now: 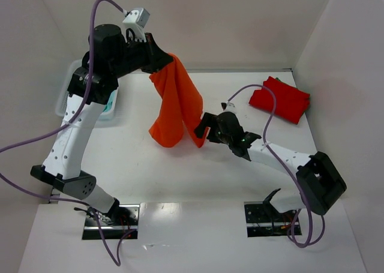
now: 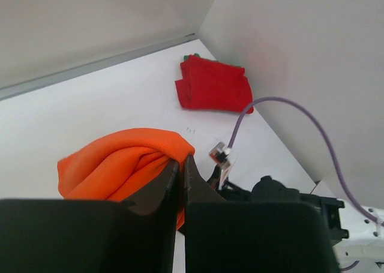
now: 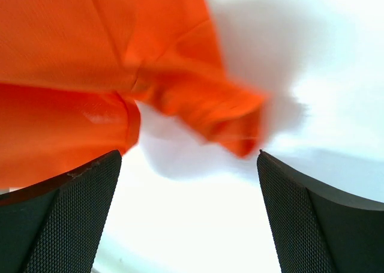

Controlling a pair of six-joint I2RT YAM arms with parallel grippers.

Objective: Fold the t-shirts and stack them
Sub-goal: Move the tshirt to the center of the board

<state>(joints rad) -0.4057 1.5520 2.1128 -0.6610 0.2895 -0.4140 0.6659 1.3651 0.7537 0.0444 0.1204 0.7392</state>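
White table (image 1: 138,165); our left gripper (image 2: 182,162) pinches the orange shirt (image 1: 177,105) aloft — likely to unfurl it; right gripper (image 1: 203,129) gapes at its hem.

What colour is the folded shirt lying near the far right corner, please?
The folded shirt is red; left wrist view.

top external: high behind arms, down over counter (image 1: 138,165) | left wrist: aloft, looks past left fingers (image 2: 162,189) downward | right wrist: low, close, between right fingers (image 3: 66,225) | all share: orange t-shirt (image 1: 177,105) ahead of fingers
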